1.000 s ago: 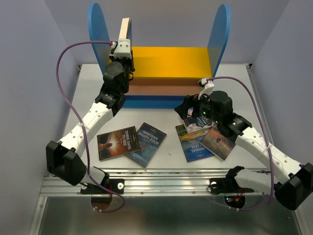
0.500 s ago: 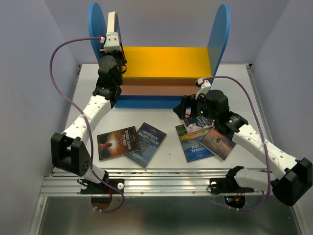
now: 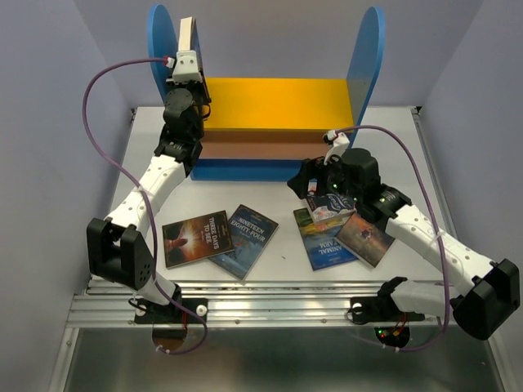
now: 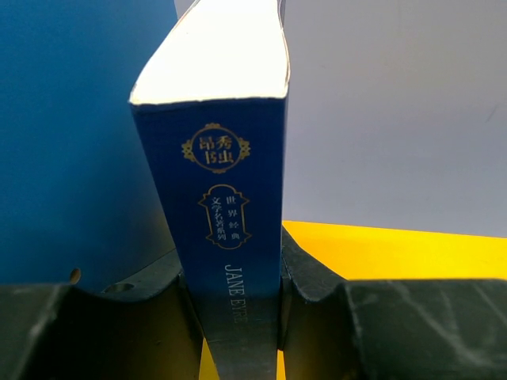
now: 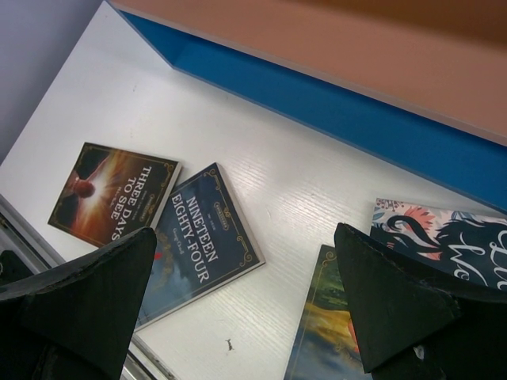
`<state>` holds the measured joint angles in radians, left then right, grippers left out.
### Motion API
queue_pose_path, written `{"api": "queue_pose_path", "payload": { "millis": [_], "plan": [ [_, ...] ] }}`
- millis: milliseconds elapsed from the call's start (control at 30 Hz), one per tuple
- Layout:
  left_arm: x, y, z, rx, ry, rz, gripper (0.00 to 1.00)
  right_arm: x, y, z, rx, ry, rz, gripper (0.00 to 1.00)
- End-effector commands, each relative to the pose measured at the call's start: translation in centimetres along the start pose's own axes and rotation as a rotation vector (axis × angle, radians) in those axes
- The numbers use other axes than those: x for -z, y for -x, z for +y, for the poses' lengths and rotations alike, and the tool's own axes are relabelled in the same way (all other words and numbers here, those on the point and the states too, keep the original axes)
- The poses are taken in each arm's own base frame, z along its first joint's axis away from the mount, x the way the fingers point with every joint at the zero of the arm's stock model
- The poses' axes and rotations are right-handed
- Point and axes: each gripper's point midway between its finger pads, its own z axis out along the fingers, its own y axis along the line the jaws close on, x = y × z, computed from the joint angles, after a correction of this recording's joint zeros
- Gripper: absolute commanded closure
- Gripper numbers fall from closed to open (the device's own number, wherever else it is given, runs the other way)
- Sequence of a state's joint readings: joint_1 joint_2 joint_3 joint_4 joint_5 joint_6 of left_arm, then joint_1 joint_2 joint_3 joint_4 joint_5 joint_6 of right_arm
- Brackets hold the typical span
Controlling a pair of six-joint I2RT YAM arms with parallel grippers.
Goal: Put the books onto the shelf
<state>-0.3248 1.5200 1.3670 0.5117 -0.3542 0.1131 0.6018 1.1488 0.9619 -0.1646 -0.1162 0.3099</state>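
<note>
Jane Eyre [image 4: 234, 198] is up at the shelf [image 3: 278, 102] right now, spine to the wrist camera, dark blue with gold badges, pale page edges on top. It stands upright just beside the left panel [image 3: 161, 41], over the left end of the yellow board [image 4: 396, 253]; its foot is hidden, so I cannot tell whether it rests on the board. The left gripper [image 4: 238, 317] has it pinched, jaws narrow, one finger pressed on each cover. Down on the table [image 3: 278, 261], five more books lie flat in front of the shelf. On the left, Three Days to See [image 3: 198, 238] and Nineteen Eighty-Four [image 3: 245, 239] overlap along one edge. On the right there's a teal book [image 3: 325, 243] with a brown book [image 3: 366, 237] across its right side and a dark navy book [image 3: 333, 211] across its far end. Over that right pile hangs the right gripper [image 5: 244, 245], jaws spread wide, nothing between them, the dark navy book just under its right finger in the wrist view.
</note>
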Motion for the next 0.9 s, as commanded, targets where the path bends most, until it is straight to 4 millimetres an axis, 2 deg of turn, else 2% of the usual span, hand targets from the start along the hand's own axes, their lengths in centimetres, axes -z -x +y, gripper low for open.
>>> {"api": "queue_pose_path", "payload": {
  "millis": [0, 67, 167, 233, 367, 400, 533, 633, 700, 867],
  "plan": [
    [0.5, 5.6, 1.7, 0.077, 0.067, -0.108, 0.9, 0.2, 3.2, 1.3, 0.005, 0.041, -0.078, 0.0],
    [0.5, 5.3, 2.0, 0.084, 0.089, -0.088, 0.9, 0.2, 3.1, 1.4, 0.002, 0.046, -0.074, 0.0],
    [0.3, 5.0, 2.4, 0.085, 0.12, -0.059, 0.77, 0.1, 3.1, 1.4, -0.005, 0.046, -0.074, 0.0],
    [0.2, 4.2, 2.4, 0.085, 0.13, -0.02, 0.71, 0.1, 2.9, 1.4, -0.009, 0.045, -0.07, 0.0],
    [0.5, 3.9, 2.7, 0.106, 0.145, -0.012, 0.67, 0.0, 2.8, 1.4, -0.009, 0.048, -0.065, 0.0],
    [0.7, 4.0, 2.8, 0.111, 0.151, -0.015, 0.56, 0.0, 2.8, 1.5, -0.009, 0.052, -0.066, 0.0],
    [1.0, 4.0, 3.3, 0.113, 0.171, -0.015, 0.54, 0.1, 2.8, 1.5, -0.01, 0.054, -0.067, 0.0],
    [1.3, 4.2, 3.5, 0.128, 0.182, -0.014, 0.46, 0.1, 2.7, 1.5, -0.012, 0.051, -0.064, 0.0],
    [1.6, 4.2, 3.6, 0.148, 0.179, -0.013, 0.46, 0.1, 2.6, 1.5, -0.014, 0.055, -0.061, 0.0],
    [2.3, 4.2, 3.0, 0.174, 0.136, -0.01, 0.42, 0.0, 2.4, 1.7, -0.012, 0.071, -0.051, 0.0]
  ]
}}
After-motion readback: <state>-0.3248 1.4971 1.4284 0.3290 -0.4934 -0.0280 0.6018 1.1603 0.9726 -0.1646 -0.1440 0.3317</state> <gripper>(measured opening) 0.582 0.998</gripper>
